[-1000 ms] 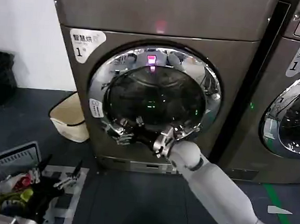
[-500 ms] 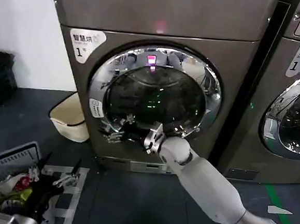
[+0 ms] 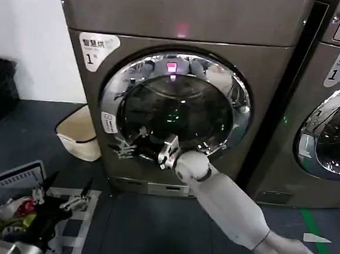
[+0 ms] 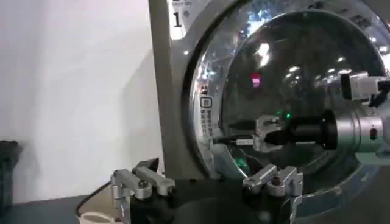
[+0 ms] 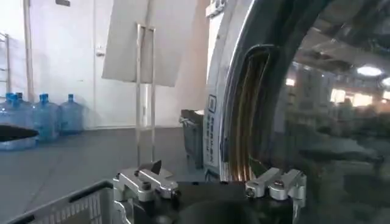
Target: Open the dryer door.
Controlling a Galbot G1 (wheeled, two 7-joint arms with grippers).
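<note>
Right gripper point(image 3: 127, 149) shifted left along dryer door point(image 3: 175, 101) lower rim, jaws open

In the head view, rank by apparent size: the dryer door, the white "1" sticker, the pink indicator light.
1. dryer door
2. white "1" sticker
3. pink indicator light
All sit on the dryer's front, so the order is safe.

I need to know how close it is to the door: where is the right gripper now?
In the head view the right gripper is at the lower-left chrome rim of the dryer door, just right of the small white sticker.
</note>
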